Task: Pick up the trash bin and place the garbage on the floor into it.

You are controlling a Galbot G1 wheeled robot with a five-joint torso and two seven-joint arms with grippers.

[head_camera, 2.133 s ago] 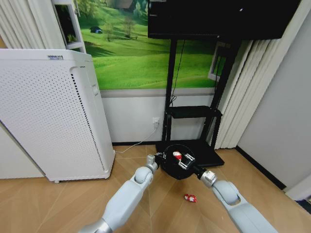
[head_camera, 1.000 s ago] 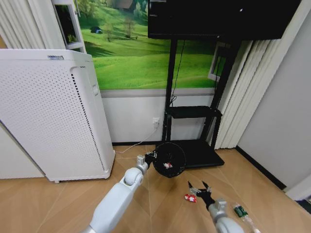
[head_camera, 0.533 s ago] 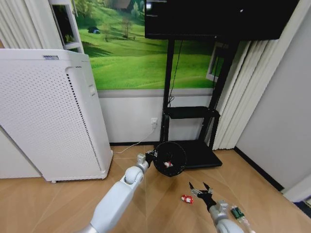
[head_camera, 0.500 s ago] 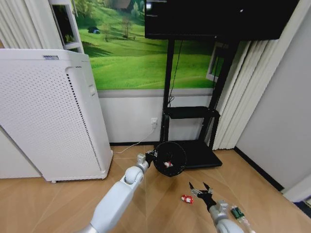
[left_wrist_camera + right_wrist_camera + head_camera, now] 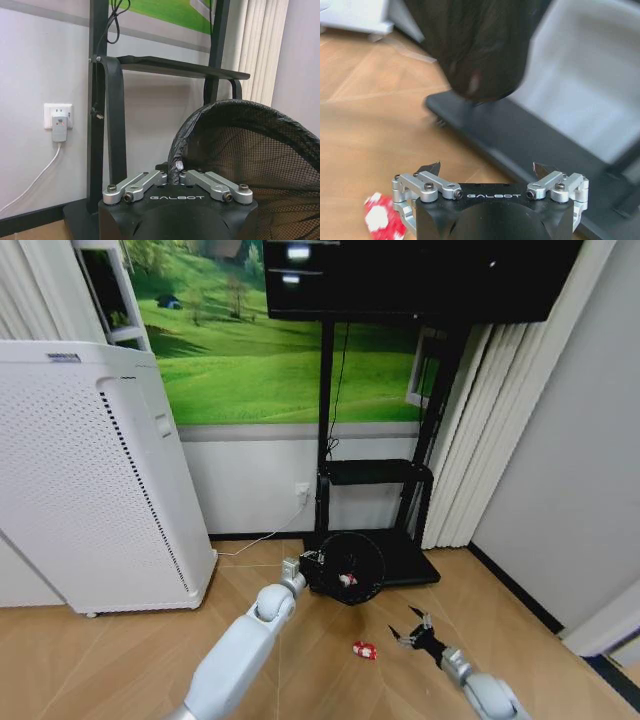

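Left gripper (image 5: 303, 563) clamps trash bin (image 5: 348, 567) rim, mouth tilted toward us for loading; right gripper (image 5: 412, 629) spread wide, empty, probably lining up on red wrapper (image 5: 365, 650).

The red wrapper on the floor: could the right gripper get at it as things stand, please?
Probably yes. The right gripper is open, low beside the red wrapper, with bare floor between them.
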